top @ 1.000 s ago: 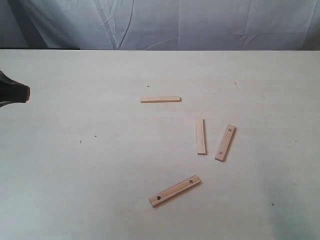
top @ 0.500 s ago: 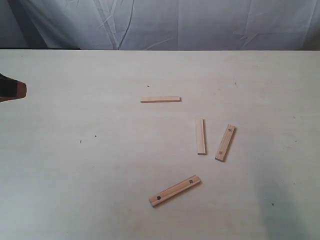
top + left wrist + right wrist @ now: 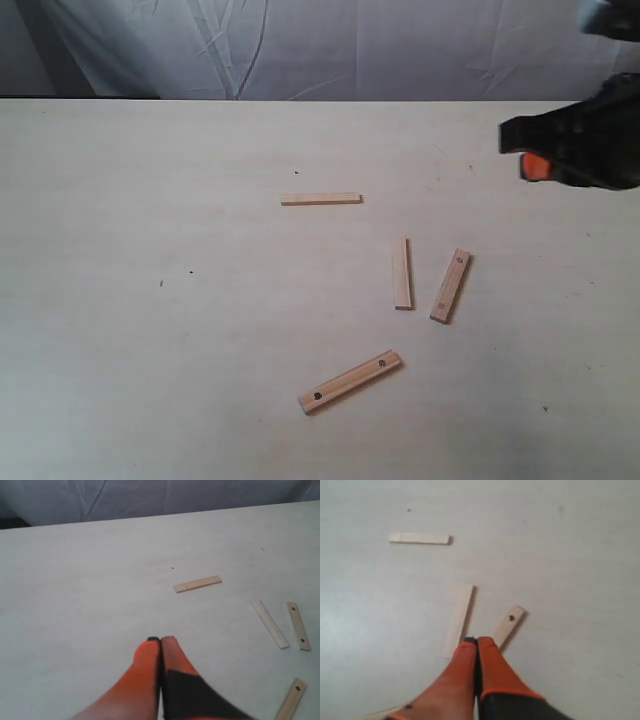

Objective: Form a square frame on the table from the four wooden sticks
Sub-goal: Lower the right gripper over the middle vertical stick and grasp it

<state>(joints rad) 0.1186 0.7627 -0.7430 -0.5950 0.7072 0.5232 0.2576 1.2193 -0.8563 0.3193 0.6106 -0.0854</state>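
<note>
A: Exterior view: what lies on the table [image 3: 150, 350]?

B: A plain stick [image 3: 321, 199] lies farthest back, set crosswise. A second plain stick [image 3: 401, 273] and a dotted stick [image 3: 451, 286] lie side by side right of centre. A second dotted stick [image 3: 350, 381] lies slanted at the front. All four lie flat, none touching.

A: And the grippers?

B: Only the right gripper [image 3: 535, 166] shows here, blurred at the upper right, well apart from the sticks. Its own wrist view adds the detail — orange fingers [image 3: 465, 665] pressed together, holding nothing, with two sticks just beyond the tips.

A: The other arm?

B: The left gripper [image 3: 161, 641] shows only in its wrist view. It is closed on nothing, over bare table, with the sticks off to one side.
</note>
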